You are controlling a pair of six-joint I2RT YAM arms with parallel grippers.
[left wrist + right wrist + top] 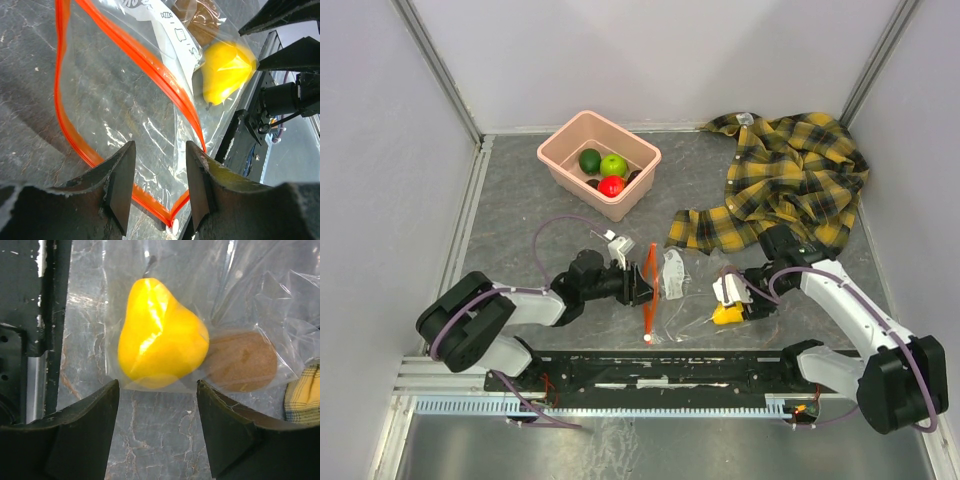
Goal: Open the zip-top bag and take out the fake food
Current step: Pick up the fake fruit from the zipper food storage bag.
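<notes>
The zip-top bag (pixel 680 275) lies flat between my two grippers, its orange-red zip strip (pixel 650 290) facing left and spread into an open loop (pixel 150 65). Inside it are a yellow pear (pixel 160 335) and a brown fruit (pixel 242 360), both at the closed end. My left gripper (pixel 645 285) is open at the bag's mouth, with its fingertips near the middle of the strip. Open too, my right gripper (pixel 157 387) sits just short of the bag's closed end, the pear straight ahead and nothing held. Dark green (pixel 590 160), light green (pixel 613 165) and red (pixel 611 186) fruits sit in the pink tub.
The pink tub (pixel 582 192) stands at the back, left of centre. A yellow-and-black plaid shirt (pixel 790 180) is heaped at the back right, its hem close to the bag. The black base rail (pixel 660 370) runs along the near edge, just in front of the bag.
</notes>
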